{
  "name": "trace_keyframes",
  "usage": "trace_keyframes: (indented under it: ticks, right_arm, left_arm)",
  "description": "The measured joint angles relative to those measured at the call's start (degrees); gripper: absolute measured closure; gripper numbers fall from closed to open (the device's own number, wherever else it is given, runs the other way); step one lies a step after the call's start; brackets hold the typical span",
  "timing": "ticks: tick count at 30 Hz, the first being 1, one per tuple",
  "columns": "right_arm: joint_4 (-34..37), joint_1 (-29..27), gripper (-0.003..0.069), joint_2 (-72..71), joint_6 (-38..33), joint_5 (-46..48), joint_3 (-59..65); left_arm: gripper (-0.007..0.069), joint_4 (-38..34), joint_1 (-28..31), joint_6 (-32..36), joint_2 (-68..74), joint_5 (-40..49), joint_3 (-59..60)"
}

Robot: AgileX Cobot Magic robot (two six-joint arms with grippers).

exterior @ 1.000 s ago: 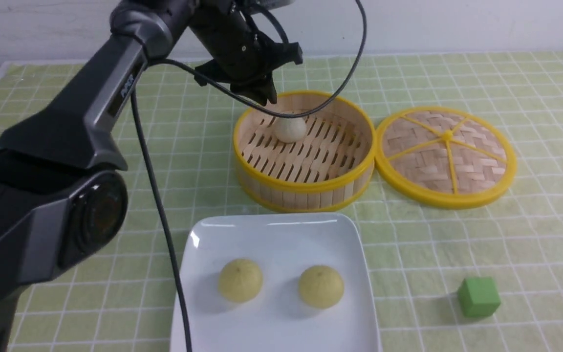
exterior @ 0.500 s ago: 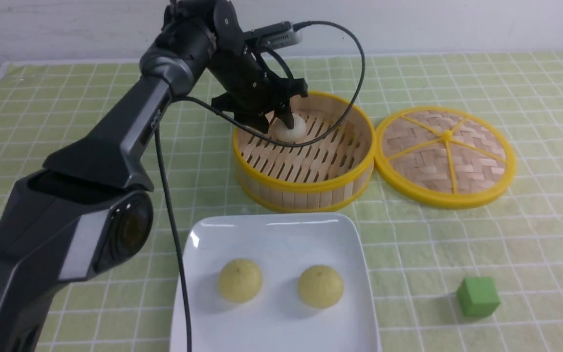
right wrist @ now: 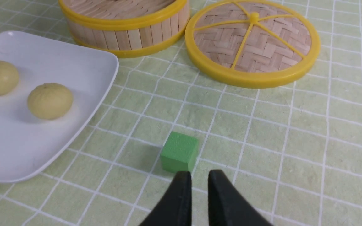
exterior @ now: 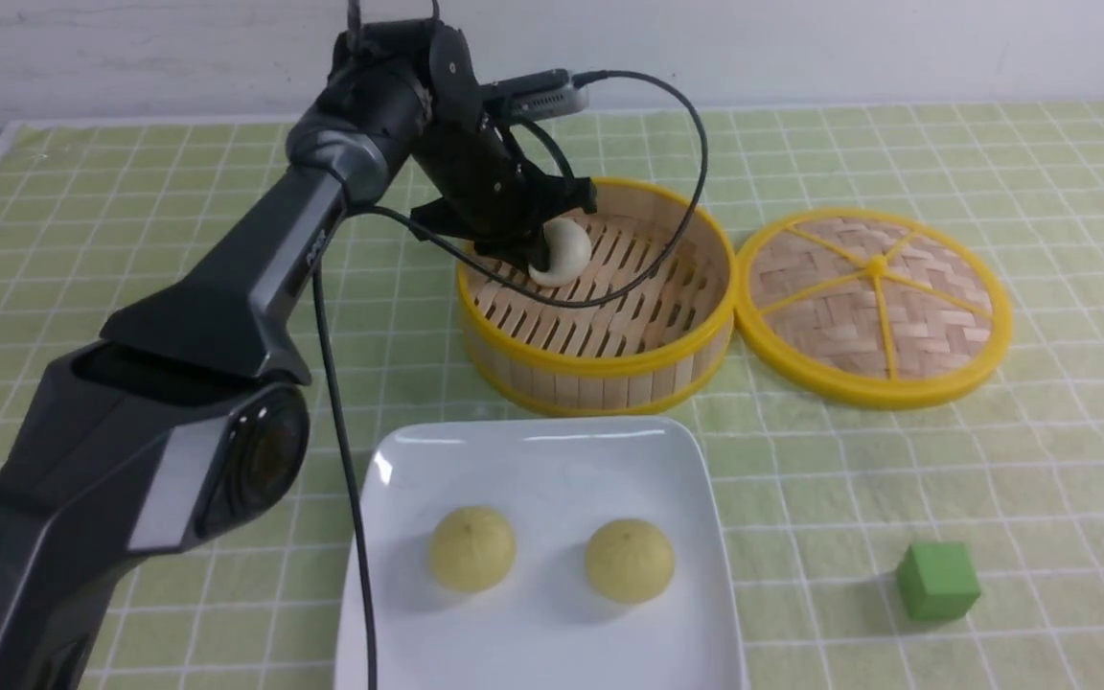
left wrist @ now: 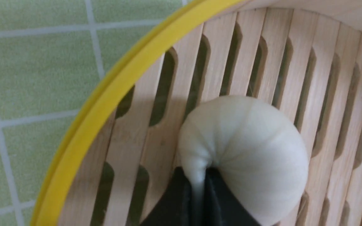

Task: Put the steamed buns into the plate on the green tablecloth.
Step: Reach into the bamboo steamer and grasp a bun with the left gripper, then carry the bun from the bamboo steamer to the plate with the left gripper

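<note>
Two pale yellow steamed buns (exterior: 471, 548) (exterior: 630, 561) lie side by side in the white square plate (exterior: 533, 450) on the green tablecloth (exterior: 897, 479). An off-white steamed bun (exterior: 566, 251) sits in the bamboo steamer basket (exterior: 600, 359), towards its far left side. My left gripper (exterior: 544, 251) reaches down into the basket and is shut on that bun's edge. In the left wrist view the black fingertips pinch a fold of the bun (left wrist: 247, 150). My right gripper (right wrist: 200, 179) hovers well above the cloth, its fingers a narrow gap apart with nothing between them.
The basket's woven lid (exterior: 873, 307) lies flat on the cloth right of the basket. A small green cube (exterior: 937, 581) stands right of the plate, just ahead of the right gripper's tips in the right wrist view (right wrist: 179, 151). The left arm's cable hangs over the plate's left edge.
My left gripper came down from above the basket onto the off-white bun and closed on its edge. The bun now looks squeezed and tipped. The plate's buns have not moved.
</note>
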Motion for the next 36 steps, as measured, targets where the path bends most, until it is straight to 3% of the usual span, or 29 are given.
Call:
trace_keyframes:
  ticks: [7, 17, 22, 28, 36]
  right_arm:
    - [0.00, 0.00, 0.0545, 0.00, 0.00, 0.56, 0.00]
    - [0.00, 0.00, 0.0545, -0.05, 0.00, 1.56, 0.05]
    - [0.00, 0.00, 0.0543, -0.04, 0.00, 1.75, 0.05]
    - [0.00, 0.00, 0.0543, -0.04, 0.00, 1.84, 0.05]
    - [0.65, 0.00, 0.0540, -0.04, 0.00, 1.89, 0.05]
  left_arm:
    - [0.0600, 0.52, 0.19, 0.04, -7.20, 1.84, -2.35]
    - [0.0600, -8.98, 0.22, 3.29, -26.34, 1.84, 0.06]
    - [0.0599, -9.06, 0.27, 3.64, -35.51, 1.84, 14.20]
    - [0.0599, -6.49, -2.11, 8.72, -50.91, 1.84, 43.62]
    - [0.0599, 0.73, -15.49, 7.93, -58.66, -2.27, 77.00]
